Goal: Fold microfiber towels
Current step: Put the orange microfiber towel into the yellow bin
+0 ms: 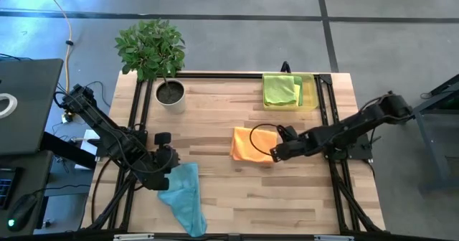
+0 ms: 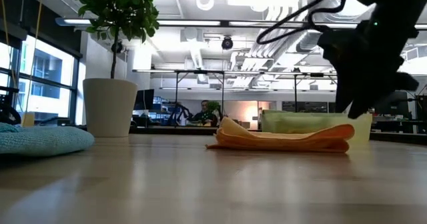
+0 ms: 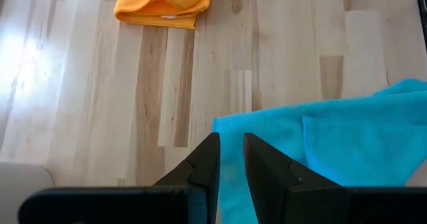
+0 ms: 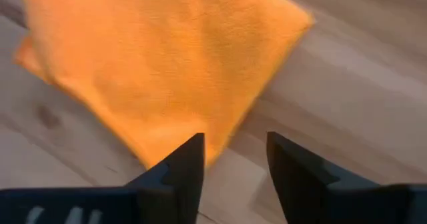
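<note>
Pale wood planks carry the work. Right gripper (image 4: 233, 161), fingers apart and empty, hovers at the 3 o'clock edge of the folded orange towel (image 1: 252, 145) mid-table. Left gripper (image 3: 230, 161), jaws narrow, hovers well above the rumpled blue towel (image 1: 185, 195) at the table's 7 o'clock. Green towels (image 1: 281, 90) sit in the tray (image 1: 313, 97) at 1 o'clock. I'd pinch one blue corner cleanly, then lift before folding.

One orange towel (image 1: 251, 144); one light blue towel (image 1: 185, 195); two lime green towels (image 1: 281, 90) — stacked in one yellow tray (image 1: 310, 97); one potted plant (image 1: 156, 60); two claws — left claw (image 1: 166, 157), right claw (image 1: 275, 153).
</note>
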